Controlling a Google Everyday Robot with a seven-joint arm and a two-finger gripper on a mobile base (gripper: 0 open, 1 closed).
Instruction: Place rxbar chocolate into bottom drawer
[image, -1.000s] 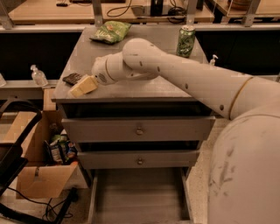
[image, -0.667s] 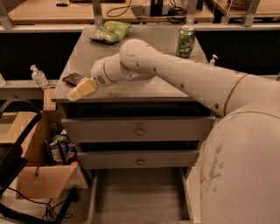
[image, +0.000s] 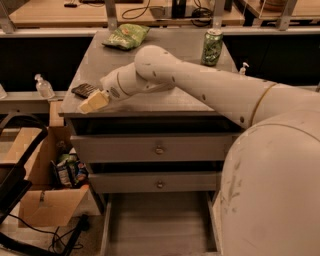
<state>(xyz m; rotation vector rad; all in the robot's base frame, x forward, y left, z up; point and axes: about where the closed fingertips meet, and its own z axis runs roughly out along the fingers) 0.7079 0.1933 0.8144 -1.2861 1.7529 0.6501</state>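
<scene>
The rxbar chocolate (image: 83, 90) is a small dark bar lying flat on the cabinet top near its front left corner. My gripper (image: 93, 102) reaches from the right across the cabinet top. It sits at the front left edge, just in front of the bar and to its right, very close to it or touching it. The bottom drawer (image: 156, 222) is pulled open at the base of the cabinet, and its planked floor shows nothing on it. My arm hides part of the cabinet top.
A green chip bag (image: 126, 36) lies at the back left of the cabinet top and a green can (image: 212, 46) stands at the back right. Two upper knobbed drawers (image: 159, 149) are shut. A cardboard box (image: 47, 197) and a clear bottle (image: 44, 87) are to the left.
My gripper has edged slightly down and left toward the cabinet's front left edge. The bar has not moved.
</scene>
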